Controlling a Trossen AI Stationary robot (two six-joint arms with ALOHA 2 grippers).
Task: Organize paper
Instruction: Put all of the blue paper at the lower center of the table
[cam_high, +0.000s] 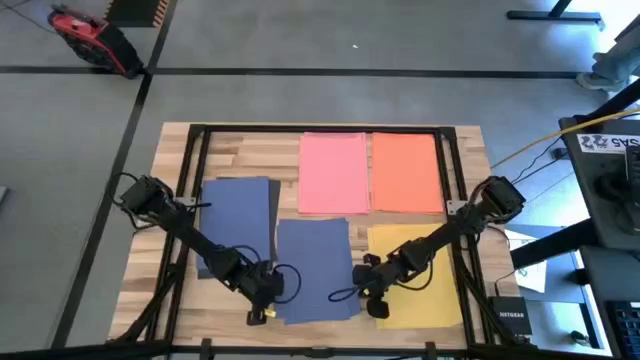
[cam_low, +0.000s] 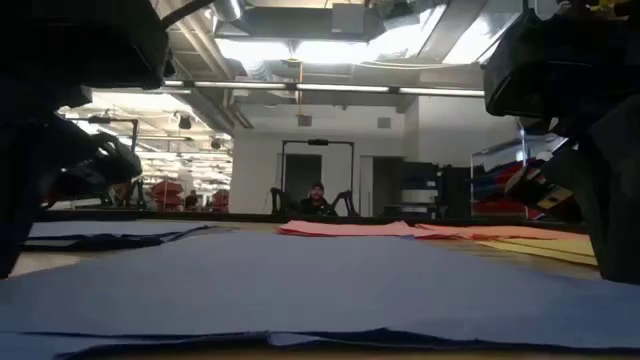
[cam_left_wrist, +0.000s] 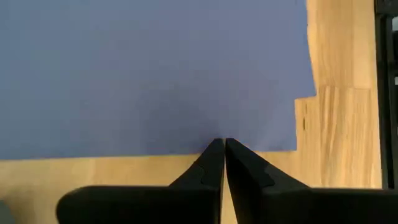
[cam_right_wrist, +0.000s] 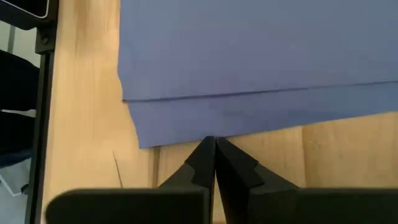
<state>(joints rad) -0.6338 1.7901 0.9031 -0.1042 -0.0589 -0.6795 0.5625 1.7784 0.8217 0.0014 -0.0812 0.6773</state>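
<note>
Pink paper and orange-red paper lie flat side by side at the far middle. A yellow sheet lies at the near right and a blue sheet at the left. A stack of two blue sheets, slightly offset, lies flat at the near middle. My left gripper is shut at this stack's left edge, near its near corner. My right gripper is shut at the stack's right edge, over the yellow sheet's inner side. My left gripper's shut fingertips reach the blue stack's edge, pointing steeply down; I cannot tell whether they touch it. My right gripper's shut fingertips reach the lower blue sheet's edge beside its corner, also pointing down; I cannot tell whether they touch it.
A black frame runs around the wooden table top. Bare wood shows at the near left and along the table's sides. A dark strip shows beside the left blue sheet. In the low view a person sits far behind the table.
</note>
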